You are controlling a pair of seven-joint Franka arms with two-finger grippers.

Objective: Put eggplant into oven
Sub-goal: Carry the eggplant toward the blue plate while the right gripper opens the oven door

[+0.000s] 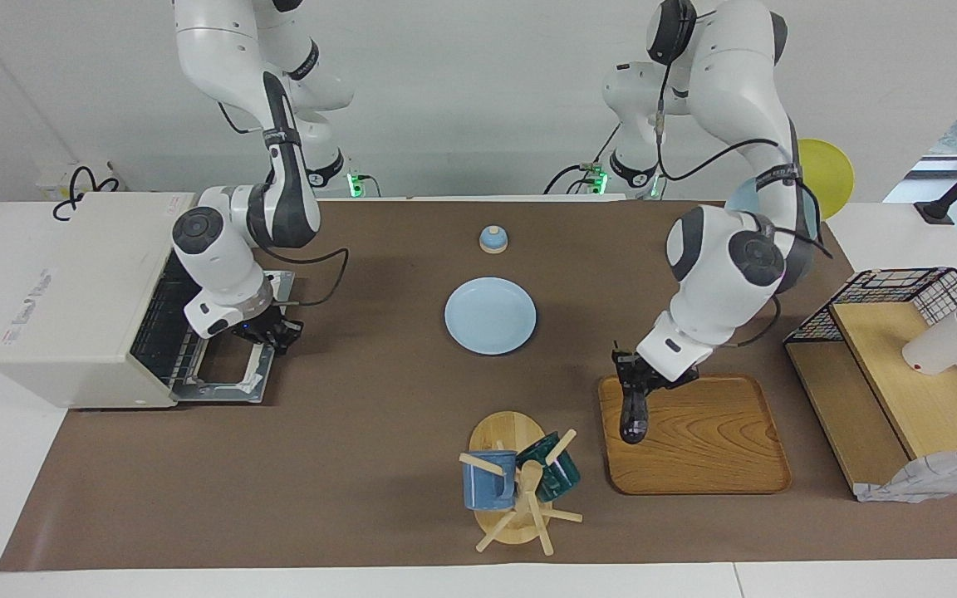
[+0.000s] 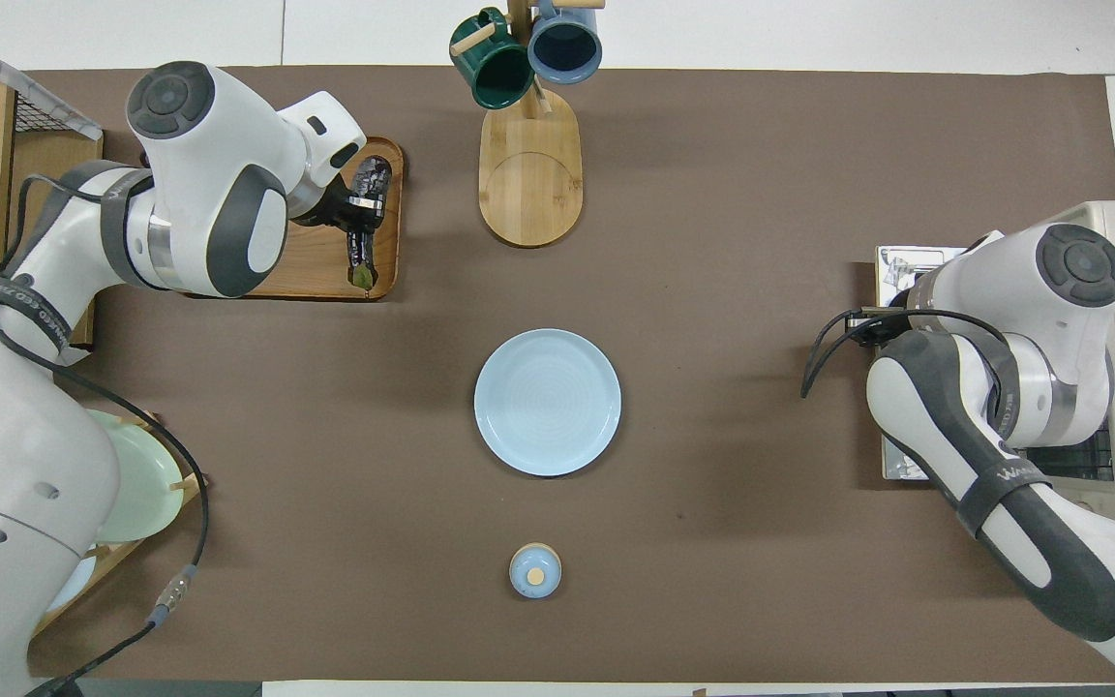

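Observation:
The dark purple eggplant (image 1: pixel 633 418) is above the edge of the wooden tray (image 1: pixel 711 448) that faces the table's middle. Its green stem end points toward the robots. My left gripper (image 1: pixel 630 374) is shut on it, and it is lifted off the tray. In the overhead view the eggplant (image 2: pixel 365 227) and the left gripper (image 2: pixel 356 208) show over the tray (image 2: pixel 320 271). The off-white oven (image 1: pixel 88 291) stands at the right arm's end with its door (image 1: pixel 225 384) dropped open. My right gripper (image 1: pixel 279 334) is over the open door's outer edge.
A light blue plate (image 1: pixel 490 316) lies mid-table, with a small blue lidded pot (image 1: pixel 493 239) nearer to the robots. A mug tree (image 1: pixel 520 477) with two mugs stands beside the tray. A black wire basket rack (image 1: pixel 902 291) with wooden shelves stands at the left arm's end.

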